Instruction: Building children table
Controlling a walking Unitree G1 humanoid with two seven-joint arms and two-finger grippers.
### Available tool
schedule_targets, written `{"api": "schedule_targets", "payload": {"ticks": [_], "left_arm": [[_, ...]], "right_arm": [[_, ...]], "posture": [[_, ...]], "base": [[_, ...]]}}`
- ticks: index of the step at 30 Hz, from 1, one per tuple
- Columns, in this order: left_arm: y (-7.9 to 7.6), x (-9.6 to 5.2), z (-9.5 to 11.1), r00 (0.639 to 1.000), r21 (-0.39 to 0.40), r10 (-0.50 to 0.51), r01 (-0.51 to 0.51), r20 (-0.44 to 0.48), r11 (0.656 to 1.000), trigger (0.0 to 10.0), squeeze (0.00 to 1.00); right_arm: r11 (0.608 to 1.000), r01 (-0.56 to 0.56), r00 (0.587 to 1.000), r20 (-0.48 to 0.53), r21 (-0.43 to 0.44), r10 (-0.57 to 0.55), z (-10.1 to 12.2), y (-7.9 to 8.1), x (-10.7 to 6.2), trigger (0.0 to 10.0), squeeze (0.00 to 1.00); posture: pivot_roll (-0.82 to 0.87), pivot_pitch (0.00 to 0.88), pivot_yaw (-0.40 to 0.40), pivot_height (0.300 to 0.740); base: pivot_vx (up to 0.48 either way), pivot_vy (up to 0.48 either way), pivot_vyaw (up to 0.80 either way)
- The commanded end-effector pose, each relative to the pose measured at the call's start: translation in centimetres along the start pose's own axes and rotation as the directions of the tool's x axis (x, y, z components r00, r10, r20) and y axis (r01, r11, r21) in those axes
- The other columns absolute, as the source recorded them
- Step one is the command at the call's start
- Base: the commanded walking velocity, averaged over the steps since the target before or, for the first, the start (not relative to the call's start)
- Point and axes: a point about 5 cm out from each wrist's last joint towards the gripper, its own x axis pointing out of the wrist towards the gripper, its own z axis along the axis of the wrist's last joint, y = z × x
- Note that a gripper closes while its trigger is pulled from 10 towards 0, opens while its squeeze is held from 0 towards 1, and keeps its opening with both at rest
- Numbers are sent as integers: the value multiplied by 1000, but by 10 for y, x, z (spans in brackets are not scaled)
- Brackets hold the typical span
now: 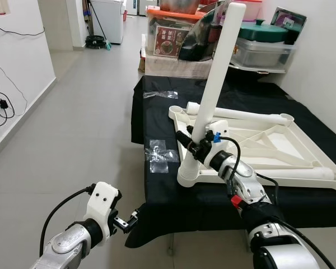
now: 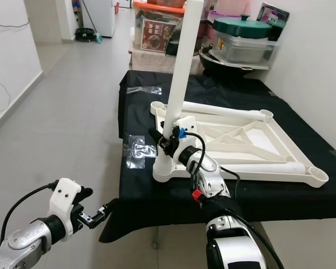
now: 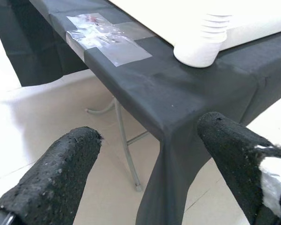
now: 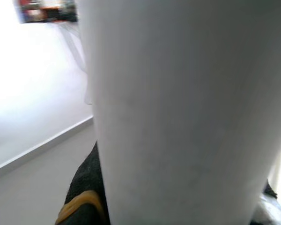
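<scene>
Here the right gripper (image 1: 195, 144) is clamping a leg (image 1: 218, 78) standing in the near corner socket (image 1: 188, 175) of the upturned tabletop (image 1: 280, 147).

Its black fingers are pinching the white tube low down, just above the socket; the right wrist view is looking straight onto the tube at close range. The leg is leaning slightly, so it is probably not yet fully seated. Two more legs (image 1: 235, 115) are lying loose along the tabletop's edges, so most of the build seems left. The tabletop is resting on a black cloth (image 1: 157, 185) over a folding table. The right arm is reaching forward over the cloth's edge. The left gripper (image 1: 127, 223), fingers spread, is hanging low beside the cloth's near corner, holding nothing.
</scene>
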Motion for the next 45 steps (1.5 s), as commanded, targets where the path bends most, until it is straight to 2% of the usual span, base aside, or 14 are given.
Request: {"api": "schedule_targets", "payload": {"ticks": [1,3,6,11,23,26,31,36,43,44,45], "left_arm": [[-2,-1,-1,1000,2,3,-3,-2,1000,10000,0],[-2,-1,-2,1000,0,2,-2,-5,1000,10000,0],[-2,-1,-2,1000,-1,1,-1,-7,1000,10000,0],[-2,-2,-2,1000,-6,0,0,-8,1000,10000,0],[-1,-3,-4,1000,-8,4,-4,-12,1000,10000,0],[-2,-3,-5,1000,-7,4,-4,-16,1000,10000,0],[0,-2,-5,1000,-5,5,-5,-18,1000,10000,0],[-1,-2,-5,1000,-8,7,-7,-15,1000,10000,0],[-3,-1,-5,1000,-13,7,-7,-13,1000,10000,0],[-3,-1,-6,1000,-14,7,-8,-13,1000,10000,0],[-3,-1,-6,1000,-14,7,-8,-13,1000,10000,0]], "right_arm": [[995,-35,991,-128,92,47,-32,3,-11,10000,0],[984,-136,980,-130,113,150,-33,5,-15,10000,0],[972,-189,973,-109,138,204,-31,5,-17,10000,0],[956,-265,961,-46,130,273,-24,5,-19,10000,0],[932,-346,935,-39,105,352,-27,11,-22,10000,0],[922,-378,922,-58,87,384,-39,22,-24,10000,0],[923,-376,920,-83,88,382,-47,25,-27,10000,0],[959,-275,952,-120,70,282,-49,21,-23,10000,0],[971,-230,963,-126,62,236,-52,26,-19,10000,0],[981,-180,971,-145,70,188,-56,28,-17,10000,0],[981,-180,971,-145,70,188,-56,28,-17,10000,0]], "posture": [[100,0,-116,740],[96,0,-113,740],[96,0,-112,740],[100,0,-114,740],[105,0,-116,740],[103,0,-110,740],[101,0,-110,740],[97,0,-116,740],[97,0,-118,740],[97,0,-120,740],[97,0,-120,740]], "base": [[0,0,0],[0,0,0],[0,0,0],[0,0,0],[0,0,0],[0,0,0],[0,0,0],[0,0,0],[0,0,0],[0,0,0],[0,0,0]]}}
